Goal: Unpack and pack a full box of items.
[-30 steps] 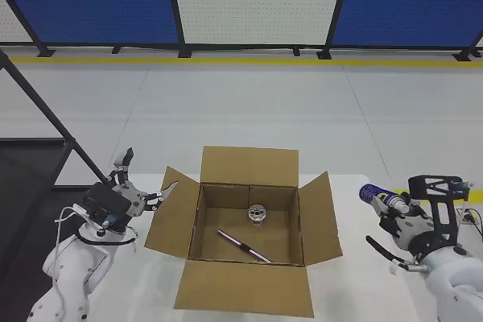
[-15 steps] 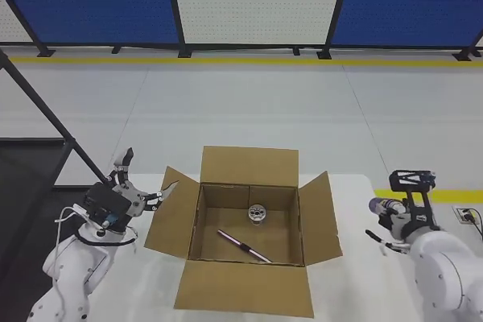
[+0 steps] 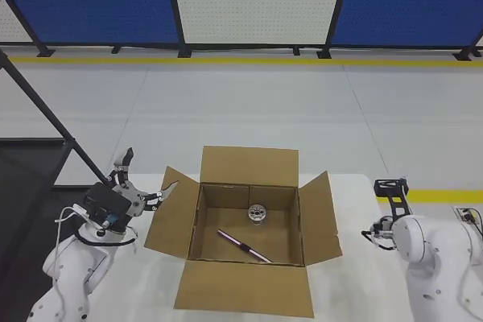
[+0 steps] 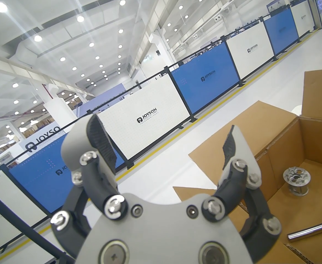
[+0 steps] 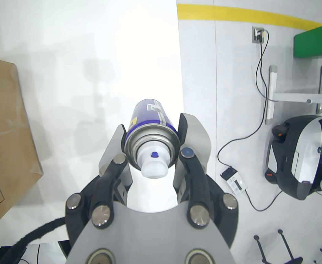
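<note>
Grey, the left gripper (image 4: 163, 130) hangs beside the open cardboard box's (image 3: 249, 165) left flap, jaws wide apart and empty. In the box lie a small metal hub (image 3: 258, 213) and a thin rod (image 3: 243, 245). Right of it, over the white table (image 5: 95, 42), the right gripper (image 5: 152, 124) clamps a purple spray can (image 5: 147, 116) between its jaws.

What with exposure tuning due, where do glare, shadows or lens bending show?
Right wrist view: the white table washes out bright beyond the spray can, with faint shadows nearer the cardboard box. Left wrist view: ceiling lights throw streaks; the partition panels bow. Top view: even light.
</note>
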